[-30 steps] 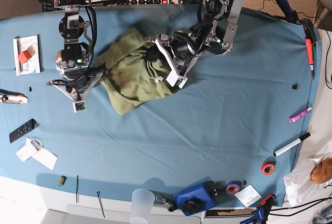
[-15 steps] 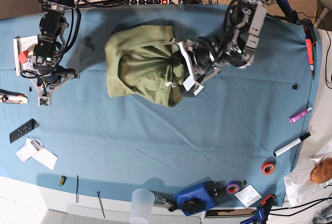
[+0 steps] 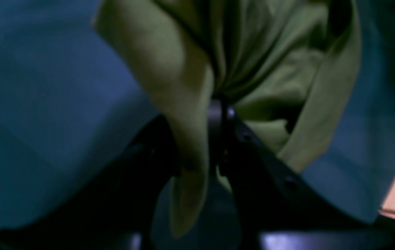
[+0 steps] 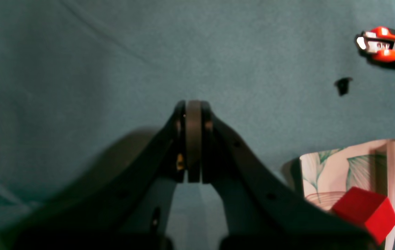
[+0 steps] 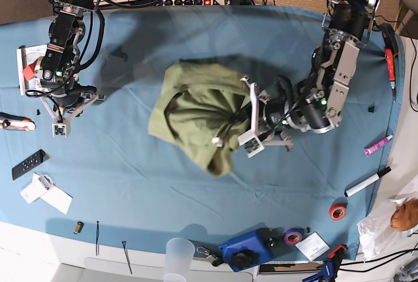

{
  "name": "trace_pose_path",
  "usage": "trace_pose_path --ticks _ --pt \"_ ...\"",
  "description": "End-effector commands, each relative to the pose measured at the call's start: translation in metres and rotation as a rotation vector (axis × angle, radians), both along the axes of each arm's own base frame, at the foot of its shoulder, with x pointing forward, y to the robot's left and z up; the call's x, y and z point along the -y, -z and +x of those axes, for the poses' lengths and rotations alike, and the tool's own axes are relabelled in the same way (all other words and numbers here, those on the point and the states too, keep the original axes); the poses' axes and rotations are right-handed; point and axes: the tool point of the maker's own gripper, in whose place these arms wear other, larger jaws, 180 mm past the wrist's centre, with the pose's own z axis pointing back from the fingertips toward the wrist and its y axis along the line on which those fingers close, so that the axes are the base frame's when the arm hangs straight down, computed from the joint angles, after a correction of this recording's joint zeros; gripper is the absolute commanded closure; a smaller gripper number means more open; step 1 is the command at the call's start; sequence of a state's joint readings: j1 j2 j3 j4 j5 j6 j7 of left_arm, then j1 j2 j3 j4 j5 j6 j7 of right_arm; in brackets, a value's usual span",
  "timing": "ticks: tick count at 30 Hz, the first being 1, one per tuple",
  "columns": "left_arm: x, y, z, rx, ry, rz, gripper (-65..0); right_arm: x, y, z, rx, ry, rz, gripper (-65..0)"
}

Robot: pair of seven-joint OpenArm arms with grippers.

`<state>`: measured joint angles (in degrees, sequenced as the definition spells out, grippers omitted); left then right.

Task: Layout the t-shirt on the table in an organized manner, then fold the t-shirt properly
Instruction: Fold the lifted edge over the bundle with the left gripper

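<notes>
The olive-green t-shirt (image 5: 192,109) hangs bunched from my left gripper over the middle of the blue table (image 5: 130,184). My left gripper (image 5: 236,124) is at its right side, shut on a gathered fold of the t-shirt (image 3: 252,52). In the left wrist view the left gripper (image 3: 216,114) pinches the cloth, and a flap hangs down over one finger. My right gripper (image 5: 60,125) hovers far to the left near the table's edge. It (image 4: 193,106) is shut with nothing between the pads, above bare table cloth (image 4: 114,69).
A red cube (image 4: 363,211) on a leaf-printed card (image 4: 336,166) and a red-and-black tool (image 4: 388,45) lie beside my right gripper. Along the front are a remote (image 5: 28,164), paper cards (image 5: 49,196), a plastic cup (image 5: 177,256), a blue object (image 5: 245,249), a tape roll (image 5: 337,212) and a marker (image 5: 367,181).
My left gripper has carried the t-shirt to the right and toward the front. My right arm left the shirt's side, swung out to the left edge, and has held there since.
</notes>
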<state>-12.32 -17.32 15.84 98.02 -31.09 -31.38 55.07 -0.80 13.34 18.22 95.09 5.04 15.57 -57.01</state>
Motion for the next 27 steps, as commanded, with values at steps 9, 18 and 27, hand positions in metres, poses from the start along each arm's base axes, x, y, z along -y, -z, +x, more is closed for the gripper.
trace_pose_path --ticks 9,18,27 --pt "0.039 0.045 -0.018 0.005 0.232 0.21 0.0 0.006 -0.014 0.008 0.037 -0.002 -0.021 0.0" --pt "0.046 0.012 0.055 0.154 0.111 0.202 0.0 0.006 -0.013 0.007 0.032 -0.002 -0.021 0.0" --pt "0.067 0.0 0.075 0.195 0.134 0.177 0.0 0.005 -0.013 0.007 0.031 -0.003 -0.018 0.0"
